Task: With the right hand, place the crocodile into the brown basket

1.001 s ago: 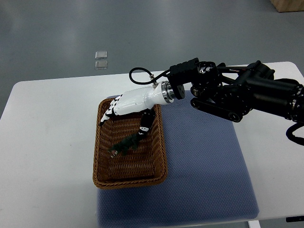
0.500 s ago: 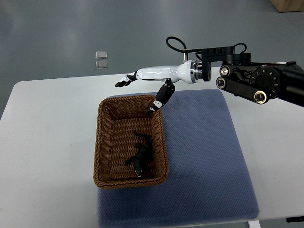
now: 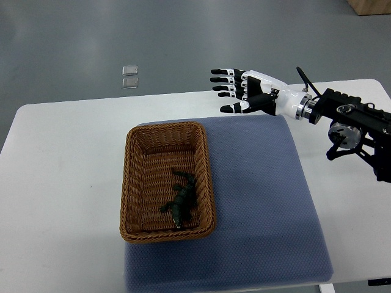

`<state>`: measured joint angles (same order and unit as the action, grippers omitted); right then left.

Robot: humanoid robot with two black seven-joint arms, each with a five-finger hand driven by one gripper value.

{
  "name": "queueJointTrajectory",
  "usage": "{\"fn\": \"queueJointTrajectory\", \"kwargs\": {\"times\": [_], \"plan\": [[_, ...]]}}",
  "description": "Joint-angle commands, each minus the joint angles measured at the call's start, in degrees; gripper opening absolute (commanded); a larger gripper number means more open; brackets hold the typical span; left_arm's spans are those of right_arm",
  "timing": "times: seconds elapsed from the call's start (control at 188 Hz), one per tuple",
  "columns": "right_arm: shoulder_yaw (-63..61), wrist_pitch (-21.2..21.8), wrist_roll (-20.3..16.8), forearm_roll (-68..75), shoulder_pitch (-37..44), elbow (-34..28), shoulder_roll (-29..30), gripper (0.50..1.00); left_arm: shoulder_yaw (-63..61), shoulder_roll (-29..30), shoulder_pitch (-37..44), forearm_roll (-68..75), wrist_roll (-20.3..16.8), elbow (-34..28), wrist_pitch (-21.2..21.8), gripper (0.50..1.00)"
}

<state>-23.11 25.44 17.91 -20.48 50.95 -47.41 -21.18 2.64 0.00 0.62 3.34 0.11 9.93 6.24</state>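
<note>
The dark green crocodile [image 3: 181, 204] lies inside the brown wicker basket [image 3: 137, 183], toward its near right corner. My right hand [image 3: 235, 90] is white with black fingertips and hovers over the far edge of the table, up and to the right of the basket. Its fingers are spread and hold nothing. The black right arm [image 3: 354, 122] comes in from the right edge. No left arm shows.
The basket stands on the left part of a blue-grey mat [image 3: 263, 201] that covers the middle of the white table [image 3: 55, 183]. Two small clear squares [image 3: 129, 76] lie on the grey floor beyond the table.
The right hand let go of the crocodile in the basket, rose out of it, and pulled back to the upper right with fingers spread. The crocodile now rests nearer the basket's front.
</note>
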Motion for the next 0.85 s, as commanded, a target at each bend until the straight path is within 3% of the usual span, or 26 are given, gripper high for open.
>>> {"fn": "queueJointTrajectory", "kwargs": {"times": [0.0, 0.245, 0.841], "plan": [[-3.17, -0.04, -3.15, 6.5, -2.88, 1.26, 0.35, 0.915, 0.0, 0.0, 0.0, 0.0, -0.02, 0.0, 0.0, 1.0], [-3.61, -0.48, -9.91, 20.12, -4.72, 5.31, 1.58, 0.919, -0.09, 0.0, 0.0, 0.0, -0.02, 0.0, 0.0, 1.0], [-4.84, -0.21, -9.21, 20.57, -5.69, 6.01, 2.64, 0.928, -0.09, 0.0, 0.0, 0.0, -0.02, 0.0, 0.0, 1.0]]}}
